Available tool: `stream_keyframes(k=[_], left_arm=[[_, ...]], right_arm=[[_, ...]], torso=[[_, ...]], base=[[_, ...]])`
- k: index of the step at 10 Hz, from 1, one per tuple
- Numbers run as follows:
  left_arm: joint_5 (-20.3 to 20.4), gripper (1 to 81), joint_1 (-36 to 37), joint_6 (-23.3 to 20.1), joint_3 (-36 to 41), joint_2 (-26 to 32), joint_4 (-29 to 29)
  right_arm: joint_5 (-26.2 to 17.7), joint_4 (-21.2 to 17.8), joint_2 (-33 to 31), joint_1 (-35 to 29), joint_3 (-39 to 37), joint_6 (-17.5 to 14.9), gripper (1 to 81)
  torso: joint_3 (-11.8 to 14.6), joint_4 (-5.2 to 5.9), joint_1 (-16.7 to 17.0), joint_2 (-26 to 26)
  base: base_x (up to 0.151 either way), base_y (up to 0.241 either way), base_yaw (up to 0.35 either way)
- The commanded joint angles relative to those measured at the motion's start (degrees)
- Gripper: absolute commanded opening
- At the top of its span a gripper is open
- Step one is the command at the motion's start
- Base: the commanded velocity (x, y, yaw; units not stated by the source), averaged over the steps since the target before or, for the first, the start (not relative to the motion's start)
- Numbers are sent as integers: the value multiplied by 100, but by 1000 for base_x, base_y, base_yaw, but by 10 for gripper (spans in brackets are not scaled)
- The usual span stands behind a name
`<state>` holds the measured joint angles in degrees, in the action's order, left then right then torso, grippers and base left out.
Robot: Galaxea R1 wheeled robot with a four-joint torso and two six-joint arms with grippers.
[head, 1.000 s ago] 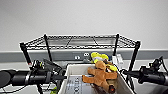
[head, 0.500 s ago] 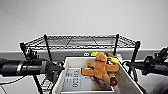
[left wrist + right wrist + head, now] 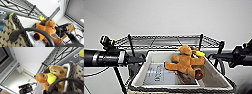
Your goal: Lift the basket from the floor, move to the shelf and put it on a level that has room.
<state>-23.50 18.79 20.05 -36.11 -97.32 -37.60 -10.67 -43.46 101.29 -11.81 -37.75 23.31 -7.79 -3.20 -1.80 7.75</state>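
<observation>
Pale blank wall fills the background, and before it stands the shelf (image 3: 166, 41), its top wire-grid level (image 3: 159, 39) running across the head view just behind the basket (image 3: 146, 75). That basket sits high in front of the robot, between the two arms, its far rim close to the rack's black posts. Inside, on the white cloth lining, lies a brown plush toy (image 3: 185, 62) on its back with a yellow piece (image 3: 199, 53) near its head, and beside it a flat printed sheet (image 3: 159, 75). The left arm (image 3: 106, 58) reaches in toward the basket's left rim, the right arm (image 3: 236, 56) toward its right. In the left wrist view a dark loop handle (image 3: 32, 32) arches over the woven rim; in the right wrist view another loop (image 3: 65, 82) does likewise. Whether the left tool is apart or together I cannot tell; the right one is nearly together.
</observation>
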Motion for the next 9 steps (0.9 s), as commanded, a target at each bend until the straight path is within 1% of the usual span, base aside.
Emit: stream_keyframes(k=[1,2,4,5,6,9], left_arm=[[118,10,1069,-28,-458,-184,-511],[92,10,1201,-28,-580,-218,-598],[-111,10,1543,-28,-783,-297,-845],[-136,10,1711,-28,-880,-333,-968],[-277,10,1816,-28,-1011,-394,-1047],[-330,10,2028,-28,-1319,-692,-1215]], right_arm=[[74,-75,210,-1212,-345,375,10],[4,-75,280,-1335,-424,464,10],[-31,-75,482,-1545,-573,604,10],[-145,-75,544,-1722,-661,700,10],[-233,-75,570,-1941,-758,815,10],[-480,-66,605,-2381,-1065,1052,10]], torso=[[0,0,0,0],[0,0,0,0],[0,0,0,0],[0,0,0,0],[0,0,0,0],[0,0,0,0]], base=[[0,0,0],[0,0,0],[0,0,0],[0,0,0],[0,0,0],[0,0,0]])
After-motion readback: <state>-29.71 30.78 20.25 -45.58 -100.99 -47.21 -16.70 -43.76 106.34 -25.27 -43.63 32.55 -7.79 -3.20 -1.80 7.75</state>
